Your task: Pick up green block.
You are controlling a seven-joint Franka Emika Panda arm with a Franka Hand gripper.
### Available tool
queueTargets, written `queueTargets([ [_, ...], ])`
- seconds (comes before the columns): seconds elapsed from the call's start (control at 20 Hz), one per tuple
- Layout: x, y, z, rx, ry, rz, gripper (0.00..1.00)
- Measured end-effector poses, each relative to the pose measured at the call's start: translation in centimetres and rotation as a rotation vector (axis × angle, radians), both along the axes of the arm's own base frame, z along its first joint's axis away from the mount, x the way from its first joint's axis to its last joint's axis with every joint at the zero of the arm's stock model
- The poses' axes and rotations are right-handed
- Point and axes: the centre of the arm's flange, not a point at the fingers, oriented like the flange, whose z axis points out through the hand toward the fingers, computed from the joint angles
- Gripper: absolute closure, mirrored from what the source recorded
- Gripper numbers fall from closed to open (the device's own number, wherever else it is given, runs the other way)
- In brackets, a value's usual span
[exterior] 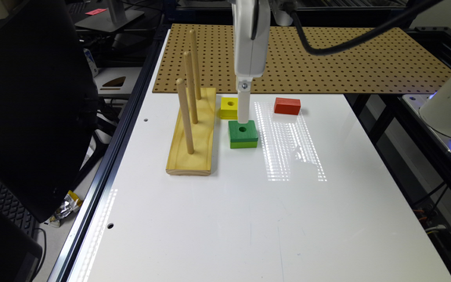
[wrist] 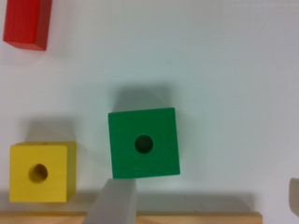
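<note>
Green block [exterior: 242, 133] sits on a lime block, between the pegged wooden base [exterior: 191, 135] and the glare patch, yellow block [exterior: 229, 107] just behind, red block [exterior: 287, 105] apart. Your jaws stand spread; one finger [wrist: 113, 201] shows near the block's edge. No readable writing.

Dark green block [exterior: 242, 133], lime block under it; yellow block [exterior: 229, 107]; red block [exterior: 287, 105]; seemingly grey jaws

I see the green block [exterior: 243, 134] on a lime block, the peg stand [exterior: 192, 135] just to the exterior view's left, the yellow block [exterior: 229, 107] behind it, the red block [exterior: 287, 106] farther right.
</note>
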Motion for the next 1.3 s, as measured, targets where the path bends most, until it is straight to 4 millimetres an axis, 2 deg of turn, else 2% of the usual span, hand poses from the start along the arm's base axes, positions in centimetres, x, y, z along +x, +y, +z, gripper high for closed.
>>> queueTargets([
  [0.25,-0.3,-0.1,0.0,-0.001,0.001,0.0,0.0],
  [0.6,-1.4,-0.3,-1.8,-0.001,0.005,0.0,0.0],
  [0.95,-1.5,-0.3,-1.8,-0.001,0.004,0.0,0.0],
  [1.3,-1.1,-1.7,-1.7,-0.001,-0.002,-0.003,0.0],
])
